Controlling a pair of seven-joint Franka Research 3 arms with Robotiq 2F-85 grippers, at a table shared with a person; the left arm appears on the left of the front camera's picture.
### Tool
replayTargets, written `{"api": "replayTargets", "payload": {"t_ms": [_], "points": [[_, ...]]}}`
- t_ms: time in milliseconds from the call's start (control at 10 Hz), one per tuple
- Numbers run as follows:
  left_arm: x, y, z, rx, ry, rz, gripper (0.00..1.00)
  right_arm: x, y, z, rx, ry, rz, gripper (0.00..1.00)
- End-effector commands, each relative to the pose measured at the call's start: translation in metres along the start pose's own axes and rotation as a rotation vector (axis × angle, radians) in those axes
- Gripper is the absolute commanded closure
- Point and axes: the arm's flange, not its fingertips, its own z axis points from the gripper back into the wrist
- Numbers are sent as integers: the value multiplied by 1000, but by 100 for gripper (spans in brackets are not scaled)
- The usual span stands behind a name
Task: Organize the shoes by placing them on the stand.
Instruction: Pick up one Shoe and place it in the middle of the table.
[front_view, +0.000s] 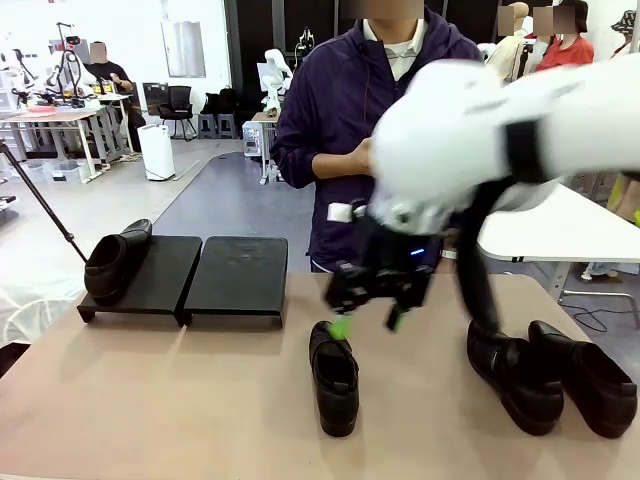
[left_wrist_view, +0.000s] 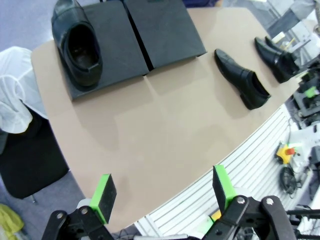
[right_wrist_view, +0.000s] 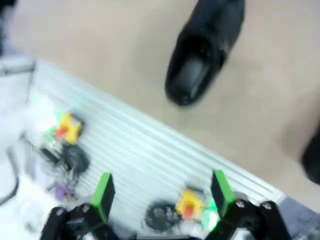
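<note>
- Front view: right arm (front_view: 480, 130) & right gripper (front_view: 368, 322) motion-blurred; person's hand (front_view: 357, 157) partly hidden behind arm.
- Right wrist view: blurred throughout; shoe (right_wrist_view: 313, 161) cut off by pic edge.
- Clutter (right_wrist_view: 65, 145) past table edge: unidentifiable.

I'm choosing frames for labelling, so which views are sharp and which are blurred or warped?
Front view: the right arm looms close and smeared, the right gripper soft, the stand crisp. Left wrist view: sharp, though the wide lens bows the table edge. Right wrist view: motion blur throughout, smearing the shoe.
</note>
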Motion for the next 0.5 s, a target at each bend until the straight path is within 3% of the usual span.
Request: {"api": "replayTargets", "payload": {"t_ms": [0,200,400], "points": [[-1,-1,1,1,9,11,0,-63,-59,54,80,40,112,0],[-1,-1,1,1,9,11,0,-112,-100,81,187,-36,166,0],[-1,-1,1,1,9,11,0,-153,-131,88,251,-171,101,0]]}}
